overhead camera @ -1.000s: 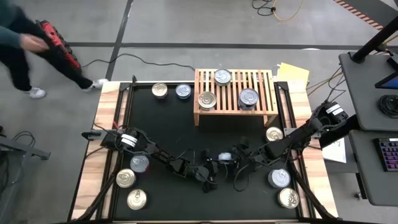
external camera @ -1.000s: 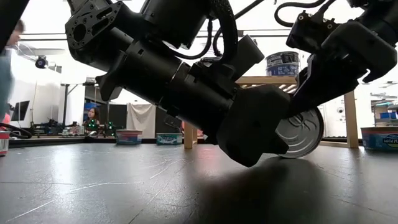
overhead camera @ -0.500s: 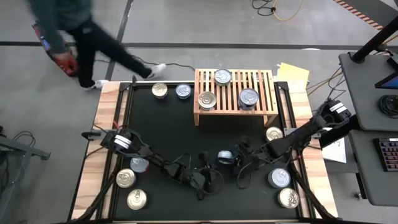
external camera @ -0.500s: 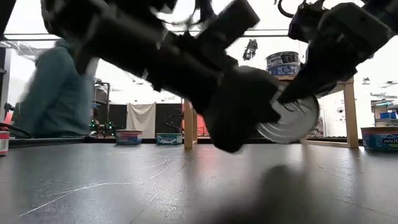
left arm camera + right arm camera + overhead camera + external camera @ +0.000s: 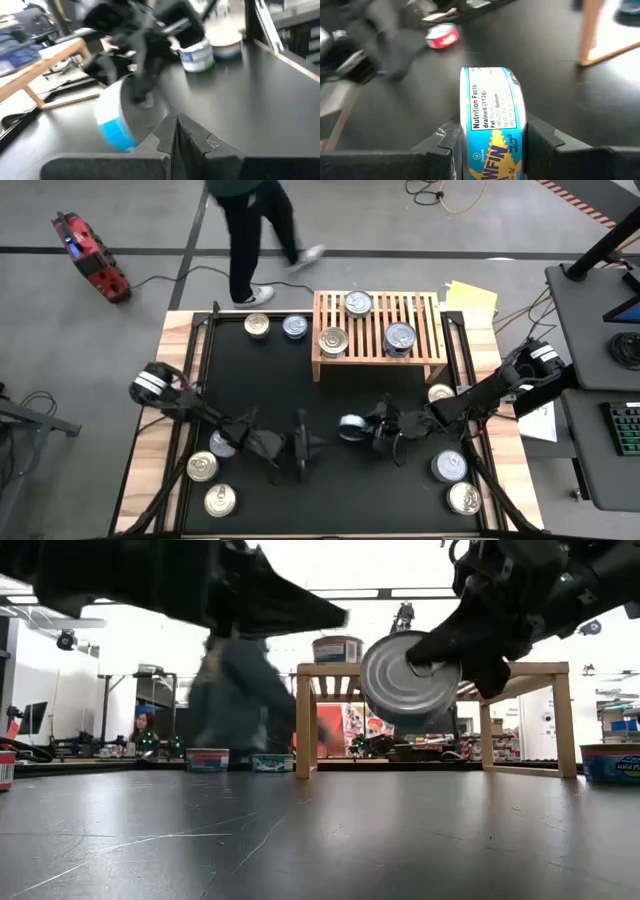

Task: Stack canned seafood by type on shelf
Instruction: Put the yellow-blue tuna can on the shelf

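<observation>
Right gripper [image 5: 492,145] clamps a blue-labelled can [image 5: 492,117] on edge — lifted, flat faces sideways.

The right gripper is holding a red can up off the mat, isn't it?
Not red. The can in the right gripper has a blue label, as the right wrist view shows. It is held up off the mat, yes.
</observation>
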### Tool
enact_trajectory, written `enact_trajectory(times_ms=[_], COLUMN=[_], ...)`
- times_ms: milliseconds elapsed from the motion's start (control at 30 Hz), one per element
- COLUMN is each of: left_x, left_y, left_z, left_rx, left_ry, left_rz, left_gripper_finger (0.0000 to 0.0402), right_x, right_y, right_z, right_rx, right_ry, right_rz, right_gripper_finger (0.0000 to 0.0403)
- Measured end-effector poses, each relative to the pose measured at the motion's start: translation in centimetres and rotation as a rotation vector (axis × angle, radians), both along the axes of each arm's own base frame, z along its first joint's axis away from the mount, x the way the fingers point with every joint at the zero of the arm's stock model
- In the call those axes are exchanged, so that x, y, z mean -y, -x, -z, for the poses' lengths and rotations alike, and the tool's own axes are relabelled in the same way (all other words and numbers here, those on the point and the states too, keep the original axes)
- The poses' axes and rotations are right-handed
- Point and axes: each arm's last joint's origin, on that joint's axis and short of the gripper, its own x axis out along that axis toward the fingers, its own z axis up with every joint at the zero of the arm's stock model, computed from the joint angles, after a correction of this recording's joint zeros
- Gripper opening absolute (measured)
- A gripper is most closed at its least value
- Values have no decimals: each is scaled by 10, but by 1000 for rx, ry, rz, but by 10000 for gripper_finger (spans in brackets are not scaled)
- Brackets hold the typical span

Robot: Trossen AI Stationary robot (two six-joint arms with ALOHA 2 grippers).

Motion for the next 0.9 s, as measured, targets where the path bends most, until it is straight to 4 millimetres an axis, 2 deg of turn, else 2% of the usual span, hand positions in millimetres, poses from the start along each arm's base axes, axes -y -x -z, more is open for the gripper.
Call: enact_trajectory(times_ms=[167, 333, 433, 633, 733, 900], left_x=[-15, -21, -22, -23, -23, -19], left_y=[21, 26, 25, 14, 7, 4], left_z=[-1, 2, 2, -14, -20, -18], left_rx=[88, 104, 107, 164, 165, 87], left_ry=[65, 26, 11, 29, 18, -50], left_rz=[-37, -151, -237, -379, -394, -361], left_gripper_finger=[0, 0, 0, 0, 0, 0], right_x=[10, 25, 33, 41, 39, 31], right_y=[-7, -13, -15, -16, -16, -15], right_z=[-8, -13, -12, -13, -13, -16], right_rx=[75, 123, 119, 120, 120, 156], right_ry=[-18, -21, -11, 3, 23, 25], right_rz=[-38, -36, -7, -31, -40, -55], right_gripper_finger=[132, 132, 132, 132, 132, 132])
